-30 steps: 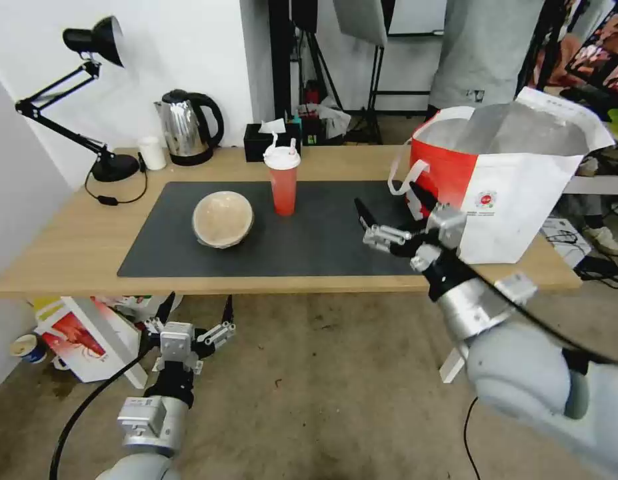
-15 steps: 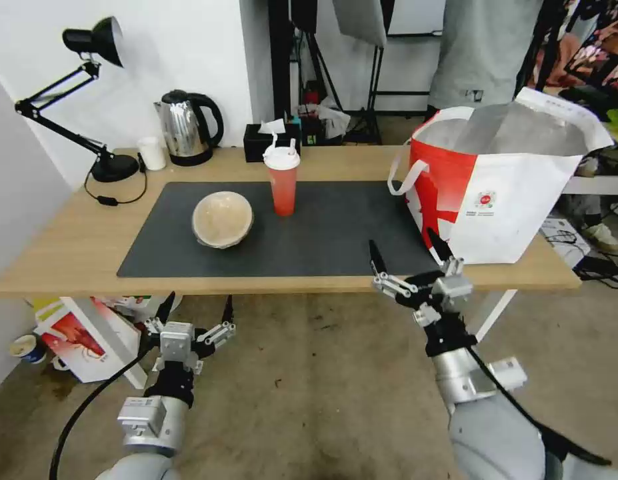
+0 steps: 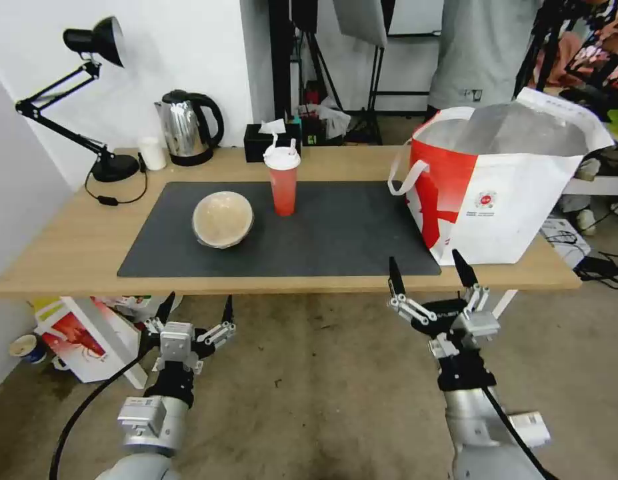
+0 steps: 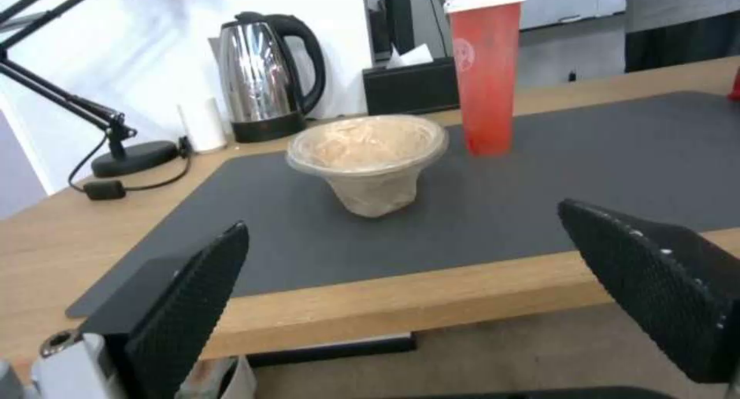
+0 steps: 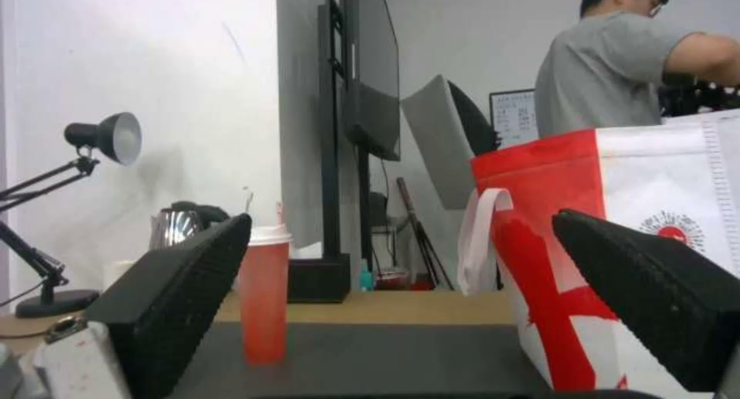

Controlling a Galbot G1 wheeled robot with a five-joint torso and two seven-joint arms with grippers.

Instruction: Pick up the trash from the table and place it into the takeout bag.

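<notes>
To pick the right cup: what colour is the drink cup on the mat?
Translucent red drink cup with a white lid, best in the head view.

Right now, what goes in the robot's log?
right gripper: open, in front of table edge | left gripper: open | cup, tan bowl: on mat

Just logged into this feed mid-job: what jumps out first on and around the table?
The big white-and-red takeout bag stands open on the table's right end, foil lining showing. On the dark grey mat sit a tan bowl and, just right of it and farther back, a red drink cup with a white lid. Both pincers hang open in front of the table's near edge: left pincer, right pincer.
</notes>
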